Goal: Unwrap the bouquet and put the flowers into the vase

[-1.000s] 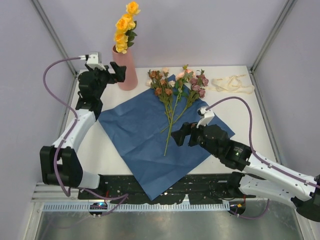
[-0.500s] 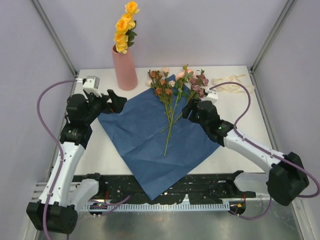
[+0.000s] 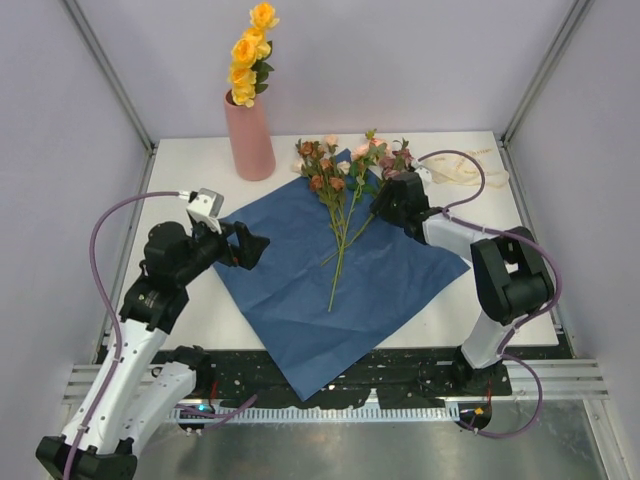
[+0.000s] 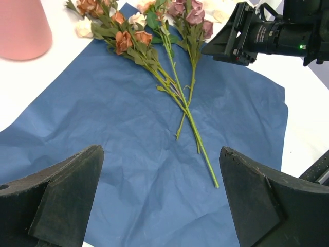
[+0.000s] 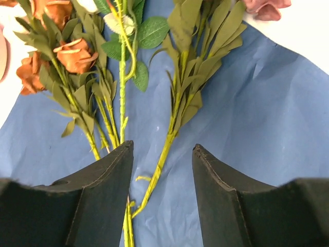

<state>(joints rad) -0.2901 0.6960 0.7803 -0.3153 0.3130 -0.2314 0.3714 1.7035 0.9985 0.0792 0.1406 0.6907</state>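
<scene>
One vase [image 3: 250, 140], one paper [image 3: 300, 290] sheet, one ribbon [image 3: 465, 168], two claws. One yellow spray [image 3: 250, 50] with about four blooms stands upright in the vase, at the tabletop's far edge, left of middle. The loose flowers [image 3: 345, 200] number three stems or so, and overlap hides the exact count. They lie flat on the paper's far half. Their heads point at the far edge and their cut ends at the near edge, fanned a little and crossing partway down. The longest stem reaches the paper's middle. The ribbon is heaped in the far right corner, off the paper.

My left claw [image 3: 245, 245] is spread wide, holds nothing and hangs over the paper's left side. My right claw [image 5: 162, 154] is half spread, low over the flowers. Its fingers straddle one leafy stem [image 5: 169, 134] with a gap on each side and do not pinch it.

Only the top view shows the yellow blooms. My left wrist view shows just the vase's lower part, plus a bit of the ribbon, the whole fan of stems and my right claw beside the mauve heads [image 4: 193, 13]. Only the right wrist view shows the stem between my fingers, with rust blooms [image 5: 72, 54] to its left.
</scene>
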